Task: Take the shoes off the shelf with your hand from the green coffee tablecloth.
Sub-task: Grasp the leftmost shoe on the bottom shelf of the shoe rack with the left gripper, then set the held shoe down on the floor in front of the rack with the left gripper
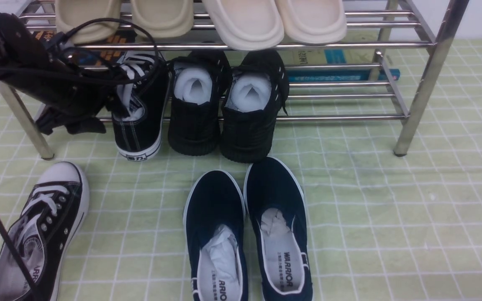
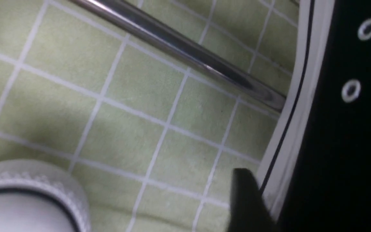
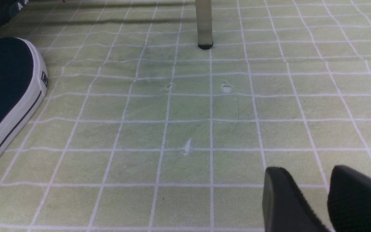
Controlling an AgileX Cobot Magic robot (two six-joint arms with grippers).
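At the far left, one black lace-up sneaker (image 1: 44, 225) lies off the shelf (image 1: 429, 83) on the green checked cloth (image 1: 391, 209) that covers the tabletop, its white toe cap pointing toward the rack. Above it, the left hand (image 1: 75, 119) hangs low at the shelf's left end with its black cable looping over it. It sits just beside the second lace-up sneaker (image 1: 140, 108), which still rests on the lower tier with its heel jutting out past the front bar. In the left wrist view one dark finger (image 2: 246, 199) is right against that sneaker's white sole, on its outer side. The other finger is out of sight, so I cannot tell how wide the jaws stand or whether they hold the shoe. Next along the lower tier are two black knit sneakers (image 1: 224, 108) stuffed with white paper, close beside the lace-up one. In front of them a pair of navy slip-ons (image 1: 245, 234) sits on the cloth. Pale slippers (image 1: 241, 21) occupy the top tier. To the right the lower bars are bare, and a blue box (image 1: 341, 75) shows behind them. The right hand (image 3: 306, 169) appears only in its own wrist view. It is low over open cloth well away from the lace-up sneakers, and its jaws are a little apart with nothing between them.
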